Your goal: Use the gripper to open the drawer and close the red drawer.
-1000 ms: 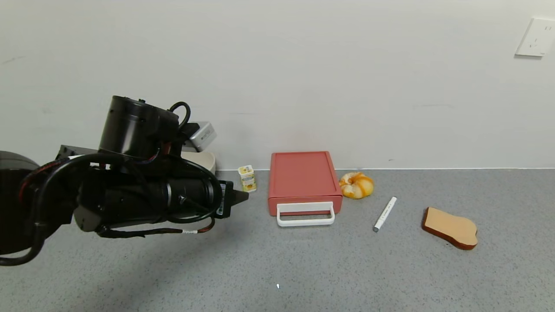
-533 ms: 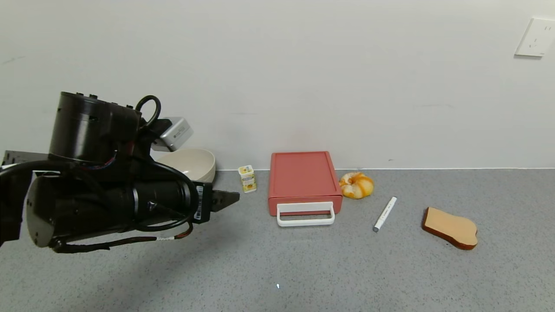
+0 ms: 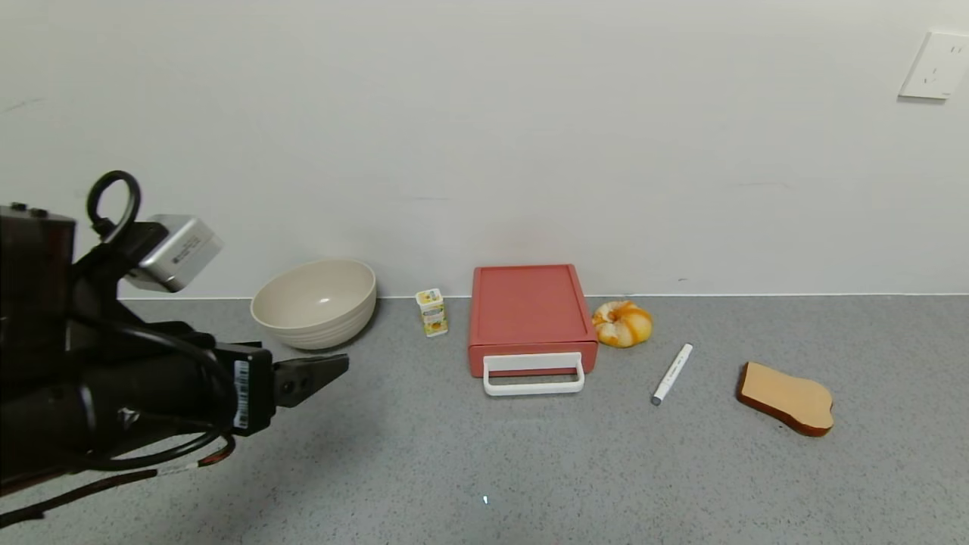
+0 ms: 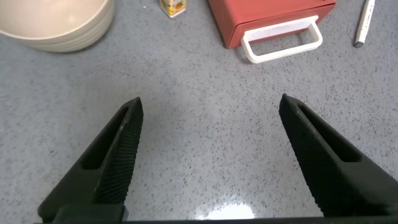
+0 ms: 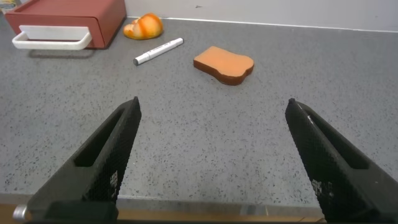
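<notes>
The salmon-red drawer (image 3: 530, 310) sits against the wall at the table's middle, its tray pushed in, with the white loop handle (image 3: 534, 375) lying in front. It also shows in the left wrist view (image 4: 267, 15) and the right wrist view (image 5: 68, 17). My left gripper (image 3: 337, 363) is open and empty, high over the table well left of the drawer. In its wrist view the left gripper (image 4: 210, 106) has bare table between its fingers. My right gripper (image 5: 213, 107) is open and empty near the table's front edge, out of the head view.
A beige bowl (image 3: 314, 303) stands at the back left, a small yellow carton (image 3: 431, 311) beside the drawer. A bread roll (image 3: 621, 323), a white marker (image 3: 672, 373) and a toast slice (image 3: 786, 397) lie to the right. A wall socket (image 3: 936, 65) is at upper right.
My left arm has drawn back to the left, away from the drawer, uncovering the bowl. The drawer has not moved.
</notes>
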### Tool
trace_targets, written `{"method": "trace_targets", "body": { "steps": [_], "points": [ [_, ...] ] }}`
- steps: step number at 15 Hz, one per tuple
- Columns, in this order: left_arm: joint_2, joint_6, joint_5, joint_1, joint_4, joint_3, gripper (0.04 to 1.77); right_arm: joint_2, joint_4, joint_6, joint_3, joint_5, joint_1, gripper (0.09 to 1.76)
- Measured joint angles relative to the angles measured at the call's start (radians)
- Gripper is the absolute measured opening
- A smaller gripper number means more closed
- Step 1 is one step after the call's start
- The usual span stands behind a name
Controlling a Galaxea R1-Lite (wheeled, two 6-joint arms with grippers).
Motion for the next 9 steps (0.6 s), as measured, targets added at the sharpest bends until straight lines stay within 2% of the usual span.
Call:
{"method": "trace_targets", "body": {
  "steps": [5,9],
  "points": [
    [-0.263,0.051,0.08,0.01,0.032,0.107,1.65,0.0,0.0,0.001,0.0,0.0,0.0,1.71],
    [-0.51,0.116,0.095,0.074,0.191,0.135,1.68,0.0,0.0,0.0,0.0,0.0,0.0,1.71]
  ]
}}
